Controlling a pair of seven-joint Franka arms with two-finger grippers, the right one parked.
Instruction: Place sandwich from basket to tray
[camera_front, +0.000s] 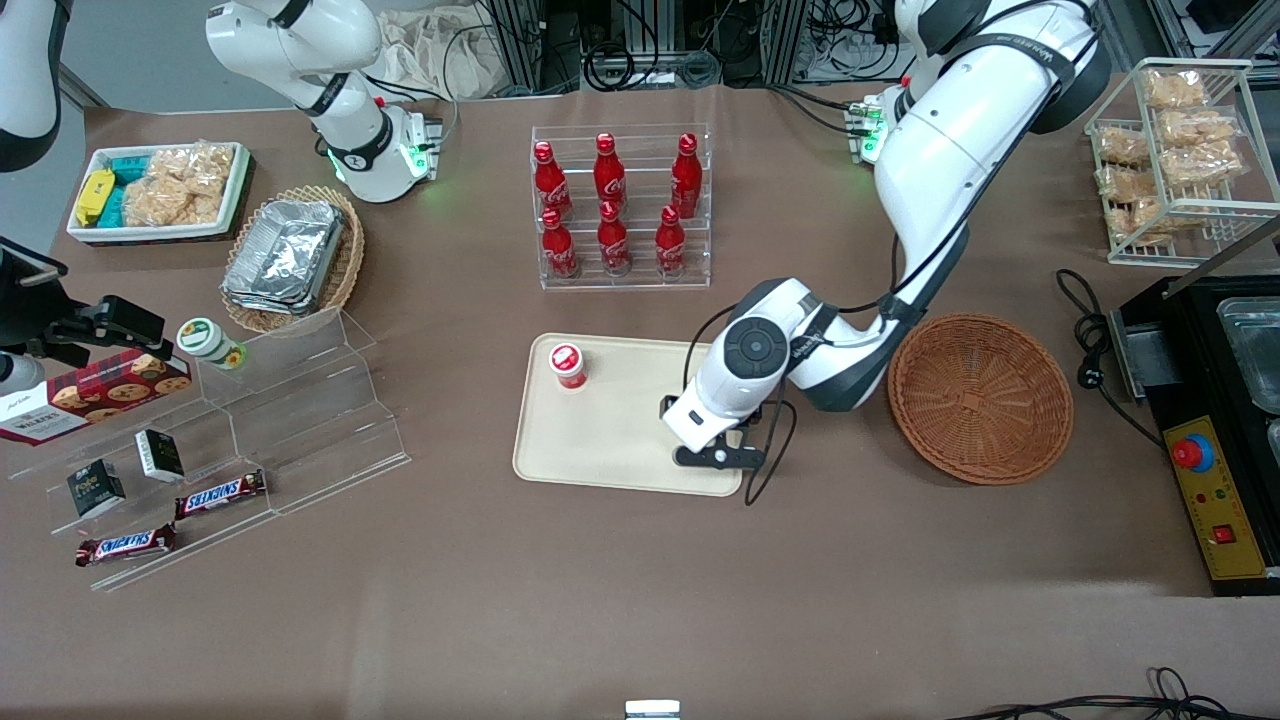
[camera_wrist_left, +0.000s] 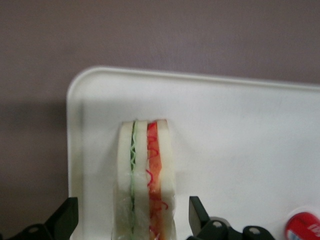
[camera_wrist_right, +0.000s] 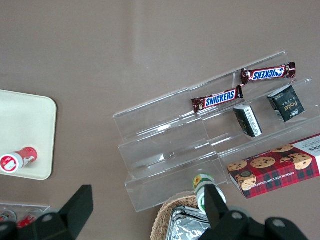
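The tool (camera_front: 722, 452) is held low over the tray (camera_front: 610, 440), above the tray's corner nearest the front camera at the working arm's end. In the left wrist view its two dark fingers (camera_wrist_left: 62, 220) are seen spread apart, one on each side of the sandwich (camera_wrist_left: 146, 175), with a gap visible between each finger and the bread; the tool is therefore open and nothing is gripped.

The sandwich is seen standing on edge on the tray's cream surface, close to a rounded corner of the rim, its green layer and its red-orange layer running side by side between the pale bread slices. In the front view the sandwich is hidden beneath the arm's wrist.

A small red-capped bottle (camera_front: 568, 365) is stood on the tray at about 10 o'clock from the tool, toward the parked arm's end and farther from the front camera. The basket (camera_front: 980, 396) is set on the brown tabletop (camera_front: 640, 580) just beside the tray, at roughly 2 o'clock from the tool toward the working arm's end; its woven inside is seen with nothing in it.

A clear rack of red cola bottles (camera_front: 618, 205) is placed at 12 o'clock from the tray, farther from the front camera and only a short gap from it.
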